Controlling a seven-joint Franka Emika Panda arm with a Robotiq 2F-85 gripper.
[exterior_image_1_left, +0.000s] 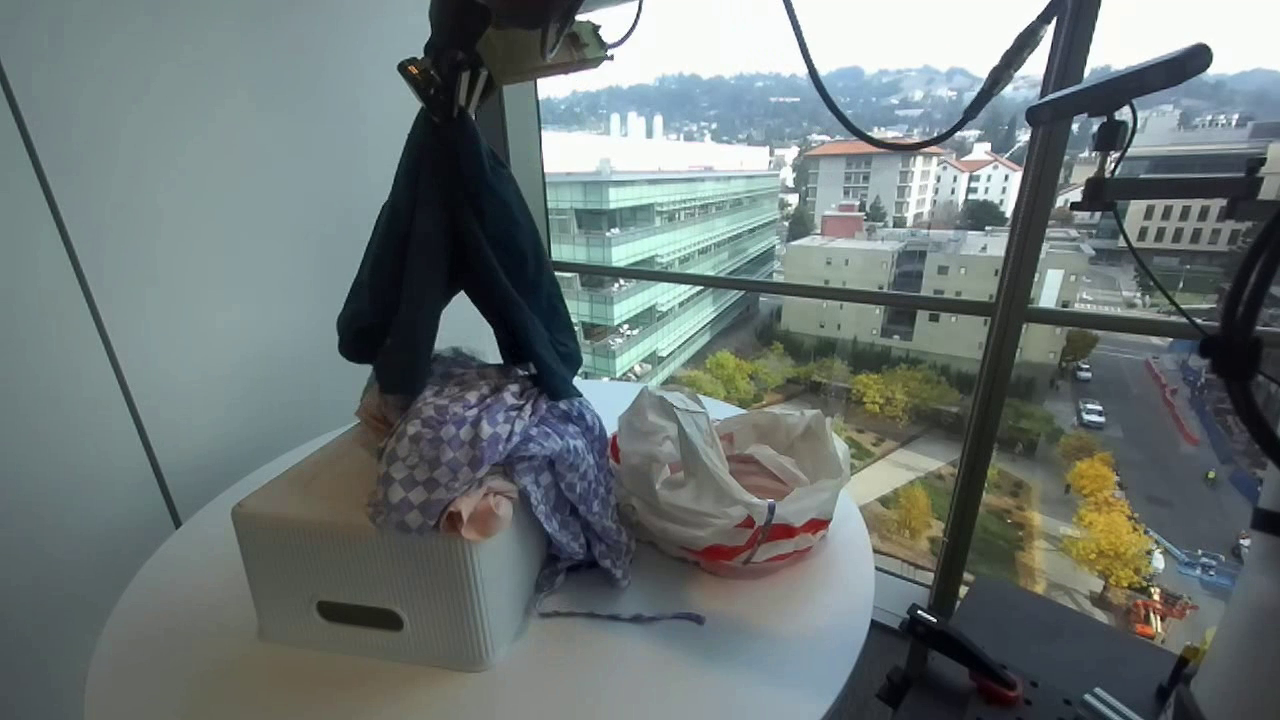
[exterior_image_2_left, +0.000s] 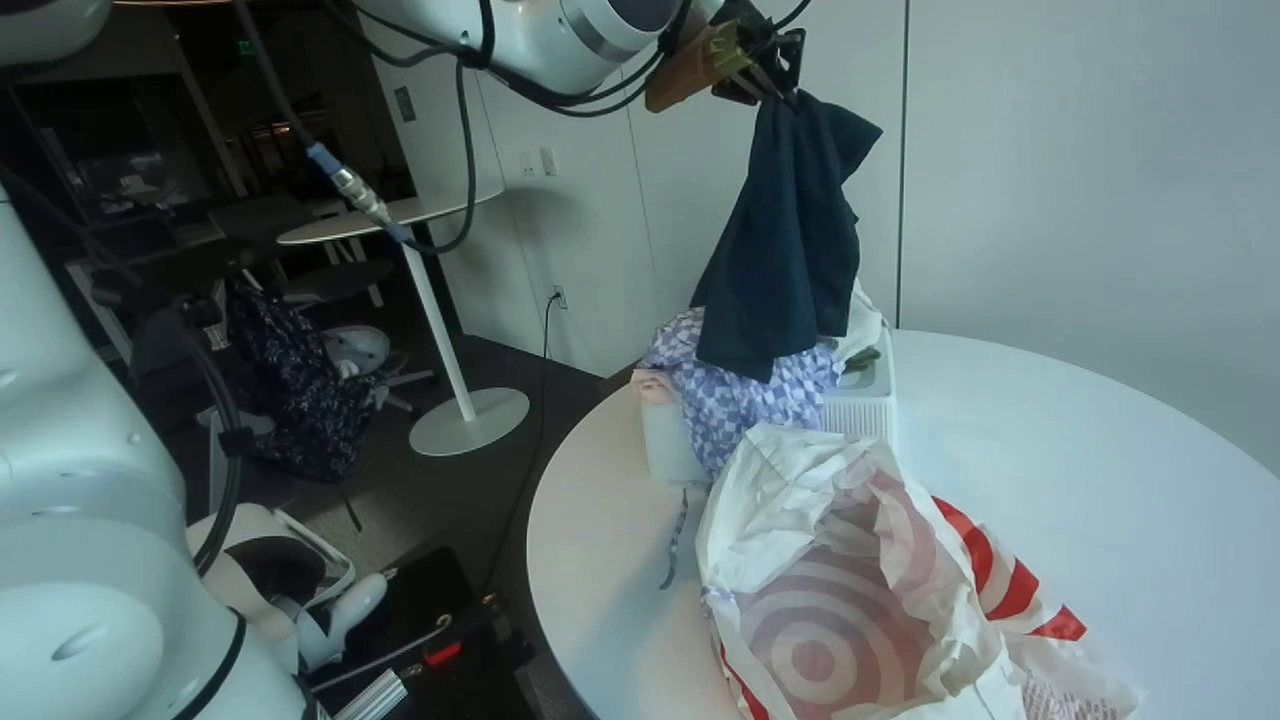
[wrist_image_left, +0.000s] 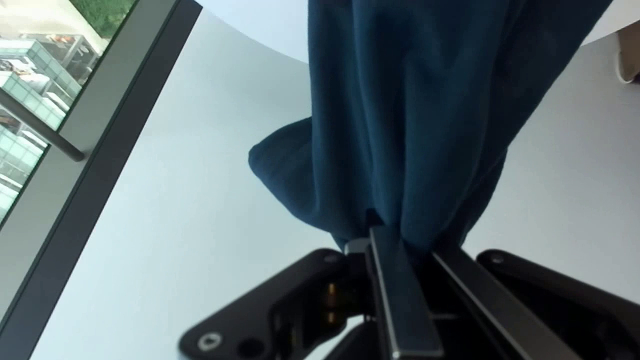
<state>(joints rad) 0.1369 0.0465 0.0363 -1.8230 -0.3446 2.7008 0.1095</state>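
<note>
Pinching dark cloth (exterior_image_1_left: 450, 225) in your jaws, hanging over checkered cloth (exterior_image_1_left: 450, 440); lift step imo, next move probably wants more clearance.

Daylight is streaming through a tall framed window (exterior_image_1_left: 800, 290) beside a round white counter (exterior_image_1_left: 640, 660), while a pale paneled wall (exterior_image_1_left: 250, 200) is rising close to it. Well apart from the counter, a pedestal table (exterior_image_2_left: 440, 325) is standing on dark flooring (exterior_image_2_left: 450, 490), where deep shadow is filling the room.
</note>
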